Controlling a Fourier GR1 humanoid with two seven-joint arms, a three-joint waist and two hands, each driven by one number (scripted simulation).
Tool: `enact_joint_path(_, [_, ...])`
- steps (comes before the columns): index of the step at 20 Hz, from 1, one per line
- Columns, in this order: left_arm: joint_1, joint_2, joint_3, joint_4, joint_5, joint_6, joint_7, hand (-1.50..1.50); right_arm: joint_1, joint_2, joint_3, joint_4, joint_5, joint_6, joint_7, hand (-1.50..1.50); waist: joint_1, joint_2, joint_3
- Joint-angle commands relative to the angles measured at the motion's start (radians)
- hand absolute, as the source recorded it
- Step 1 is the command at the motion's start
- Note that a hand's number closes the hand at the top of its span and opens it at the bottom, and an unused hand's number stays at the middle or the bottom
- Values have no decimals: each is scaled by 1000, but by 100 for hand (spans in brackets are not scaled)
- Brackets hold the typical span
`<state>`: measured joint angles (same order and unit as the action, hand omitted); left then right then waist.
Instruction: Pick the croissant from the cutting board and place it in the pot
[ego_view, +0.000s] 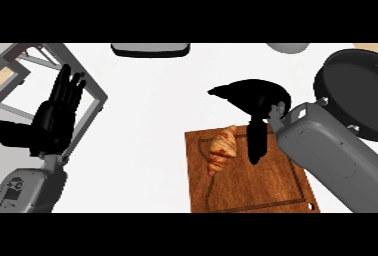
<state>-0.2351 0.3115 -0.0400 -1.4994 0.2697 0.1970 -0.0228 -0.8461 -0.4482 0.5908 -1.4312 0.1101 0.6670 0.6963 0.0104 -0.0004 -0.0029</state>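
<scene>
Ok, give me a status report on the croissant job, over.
Left hand open, resting at left edge. Right hand over the cutting board, fingers beside croissant, not gripping. Croissant on board. Pot at right, nothing blocking.

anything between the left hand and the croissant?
Yes. In the head view, a bar of a grey metal frame, bare white counter and a strip of cutting board lie between the left hand, resting open at the left edge, and the croissant.

The white counter (159, 100) carries a wooden board (255, 187) at lower right, a dark pot (354, 90) at the right edge (partly cut off), and a grey tray (150, 49) at the top.
</scene>
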Motion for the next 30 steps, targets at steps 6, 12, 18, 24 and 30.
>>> enact_joint_path(6, [-1, -14, 32, -79, -31, 10, 46, 0, 116, 67, -51, -23, 95, 79, 24, -150, -9, -1, 3])
enact_joint_path(12, [-24, -14, 74, -31, -21, -33, 52, 0, 214, 69, -48, -44, 228, 51, -143, -150, -10, 1, 3])
enact_joint_path(18, [-63, -59, 54, -46, -67, -15, 80, 0, 212, 198, -40, 5, 360, 46, -85, -150, -9, 1, 3])
enact_joint_path(24, [-34, -62, 84, -37, -83, -42, 55, 0, 265, 195, -65, 11, 464, 70, -112, -150, -9, 0, 3])
enact_joint_path(30, [-11, -67, 103, -17, -72, -87, 32, 0, 258, 292, -29, 202, 603, -70, -235, -150, -6, 1, 3])
